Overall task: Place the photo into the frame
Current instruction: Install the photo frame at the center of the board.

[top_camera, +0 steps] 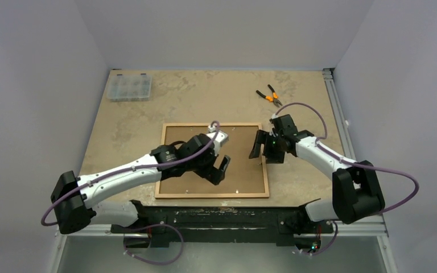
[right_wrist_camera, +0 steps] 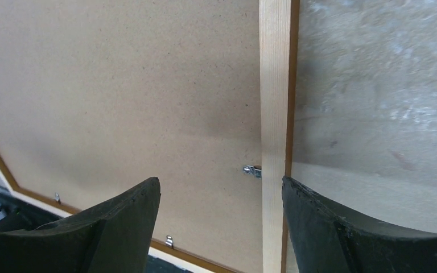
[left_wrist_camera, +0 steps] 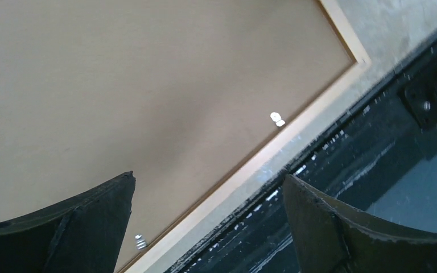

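The left tool [top_camera: 221,170] is hovering wide open over the brown backing panel [top_camera: 244,173] sitting inside the frame [top_camera: 210,195], which is lying flat on the desk [top_camera: 205,96]. The right tool [top_camera: 263,151] is gaping, empty, above the frame's right rail.

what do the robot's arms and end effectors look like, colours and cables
Both the left arm and right arm have white tubular links joined by chunky black joint housings. A thin purple cable loops loosely along each. The left end effector and right end effector each carry two matte black, wedge-shaped fingers with tapered tips. No markings are legible.
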